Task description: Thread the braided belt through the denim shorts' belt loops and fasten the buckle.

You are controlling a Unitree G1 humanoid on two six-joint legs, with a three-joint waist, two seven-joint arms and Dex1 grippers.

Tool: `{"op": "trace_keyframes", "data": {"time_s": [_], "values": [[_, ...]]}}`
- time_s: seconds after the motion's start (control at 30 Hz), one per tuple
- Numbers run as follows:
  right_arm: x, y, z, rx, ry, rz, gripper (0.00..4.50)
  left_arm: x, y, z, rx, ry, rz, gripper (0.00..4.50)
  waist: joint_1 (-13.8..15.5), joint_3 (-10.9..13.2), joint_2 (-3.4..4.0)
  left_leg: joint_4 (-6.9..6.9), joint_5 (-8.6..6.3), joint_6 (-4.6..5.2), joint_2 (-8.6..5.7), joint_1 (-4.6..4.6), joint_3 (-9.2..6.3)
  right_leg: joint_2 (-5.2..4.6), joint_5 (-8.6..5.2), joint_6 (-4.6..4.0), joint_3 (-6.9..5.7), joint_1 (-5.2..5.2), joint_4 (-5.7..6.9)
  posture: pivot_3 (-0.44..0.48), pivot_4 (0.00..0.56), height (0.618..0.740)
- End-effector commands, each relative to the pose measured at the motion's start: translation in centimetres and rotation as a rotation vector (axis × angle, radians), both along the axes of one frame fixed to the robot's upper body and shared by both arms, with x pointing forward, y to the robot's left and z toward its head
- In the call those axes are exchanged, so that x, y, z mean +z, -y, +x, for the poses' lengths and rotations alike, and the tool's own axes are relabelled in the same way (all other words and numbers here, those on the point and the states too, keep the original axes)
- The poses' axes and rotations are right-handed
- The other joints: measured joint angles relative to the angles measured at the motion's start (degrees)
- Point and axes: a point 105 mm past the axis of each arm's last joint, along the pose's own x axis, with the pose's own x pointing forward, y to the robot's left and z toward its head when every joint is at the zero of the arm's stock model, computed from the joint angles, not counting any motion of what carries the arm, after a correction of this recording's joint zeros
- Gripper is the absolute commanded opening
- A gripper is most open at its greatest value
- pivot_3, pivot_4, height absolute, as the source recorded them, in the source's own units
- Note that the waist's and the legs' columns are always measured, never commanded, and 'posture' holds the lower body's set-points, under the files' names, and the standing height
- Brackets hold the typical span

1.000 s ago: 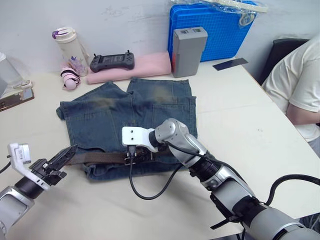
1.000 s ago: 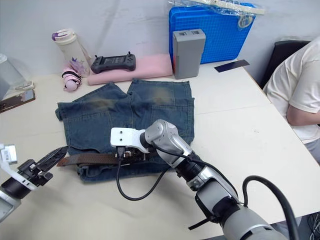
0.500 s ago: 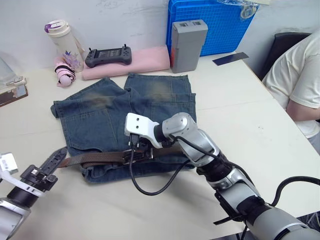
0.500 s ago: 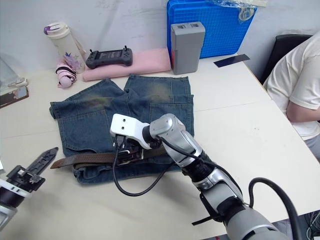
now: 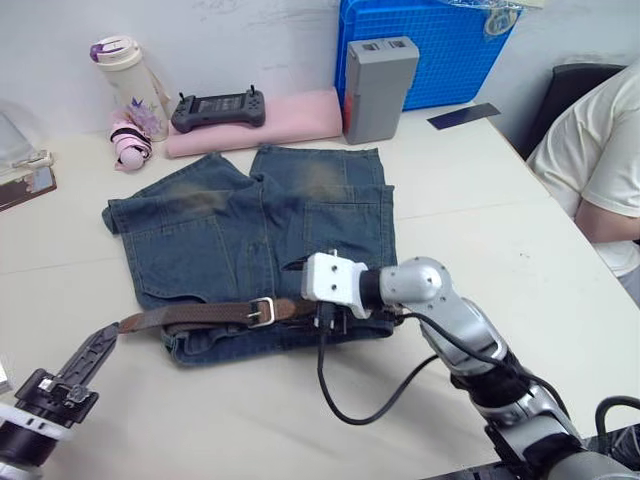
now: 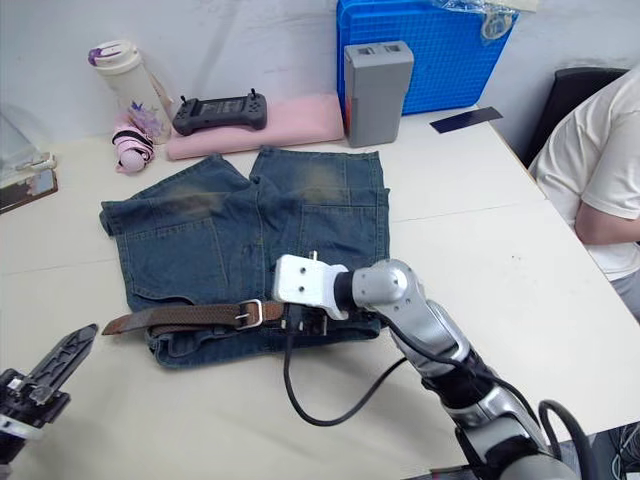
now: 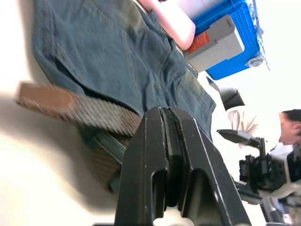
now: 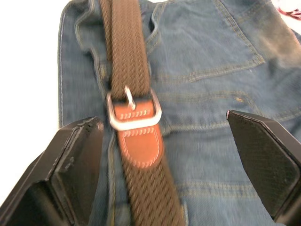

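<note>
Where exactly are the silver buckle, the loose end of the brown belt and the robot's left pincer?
buckle [image 8: 134, 110]: right wrist view, on its prong.
braided belt [image 6: 116, 324]: right eye view, on its free tip.
left pincer [image 7: 169, 141]: left wrist view, between its closed fingertips.

Buckled braided belt [image 5: 200, 316] across denim shorts [image 5: 250, 240]

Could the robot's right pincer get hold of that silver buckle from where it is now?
Probably yes. The right pincer sits just beside the buckle with its fingers spread wide, and the buckle lies exposed on the braided belt over the denim shorts, nothing between them.
</note>
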Motion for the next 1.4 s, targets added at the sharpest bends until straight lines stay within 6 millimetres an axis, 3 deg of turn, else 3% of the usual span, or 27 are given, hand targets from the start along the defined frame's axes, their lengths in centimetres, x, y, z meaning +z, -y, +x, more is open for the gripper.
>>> {"op": "trace_keyframes", "data": {"time_s": [0.03, 0.37, 0.47, 0.67, 0.73, 1.07, 1.4], "values": [[0.8, -0.2, -0.7, 0.008, 0.125, 0.029, 4.47, 0.2, -0.2, 1.0, 0.077, 0.001, -0.032, 0.23, 0.01, 0.02, -0.04, 0.00, 0.03, -0.03, 0.00, 0.02, 0.00, 0.00, 0.03, -0.02, 0.00, 0.01, 0.01, 0.000, 0.150, 0.676], [0.4, -0.2, -0.8, -0.060, 0.215, 0.046, 4.47, -2.4, -0.8, 2.6, 0.221, -0.105, -0.131, 0.23, 0.30, 0.04, -0.14, 0.02, 0.10, -0.08, 0.02, 0.03, 0.07, 0.04, 0.10, -0.06, 0.02, -0.01, 0.06, 0.000, 0.150, 0.676], [0.2, 0.1, -0.4, -0.080, 0.227, 0.034, 4.50, -2.1, -0.2, 2.4, 0.195, -0.094, -0.122, 1.05, 0.47, 0.05, -0.18, 0.04, 0.10, -0.08, 0.02, 0.03, 0.08, 0.04, 0.10, -0.06, 0.02, 0.00, 0.06, 0.000, 0.150, 0.676], [0.0, 0.1, -0.3, -0.092, 0.227, 0.028, 4.50, -2.7, -1.2, 2.1, 0.236, -0.122, -0.148, 3.80, 0.93, 0.08, -0.20, 0.03, 0.10, -0.08, 0.02, 0.03, 0.08, 0.05, 0.10, -0.06, 0.02, -0.01, 0.06, 0.000, 0.150, 0.676], [-0.1, 0.1, -0.3, -0.098, 0.229, 0.027, 4.50, -3.0, -1.2, 2.6, 0.238, -0.131, -0.156, 4.42, 1.20, 0.08, -0.19, 0.04, 0.10, -0.08, 0.02, 0.03, 0.08, 0.05, 0.10, -0.06, 0.02, -0.01, 0.06, 0.000, 0.150, 0.676], [-0.1, 0.4, -0.2, -0.118, 0.234, 0.022, 4.50, -3.7, 0.1, 5.2, 0.185, -0.161, -0.177, 4.42, 1.12, 0.08, -0.29, 0.10, 0.10, -0.07, 0.01, 0.03, 0.10, 0.06, 0.11, -0.05, 0.04, -0.01, 0.10, 0.000, 0.150, 0.676], [-0.1, 0.6, -0.4, -0.125, 0.235, 0.025, 4.50, -4.0, 2.5, 4.8, 0.123, -0.200, -0.114, 4.42, 1.27, 0.08, -0.29, 0.13, 0.10, -0.07, 0.01, 0.03, 0.14, 0.07, 0.11, -0.05, 0.07, -0.03, 0.14, 0.000, 0.150, 0.676]]}}
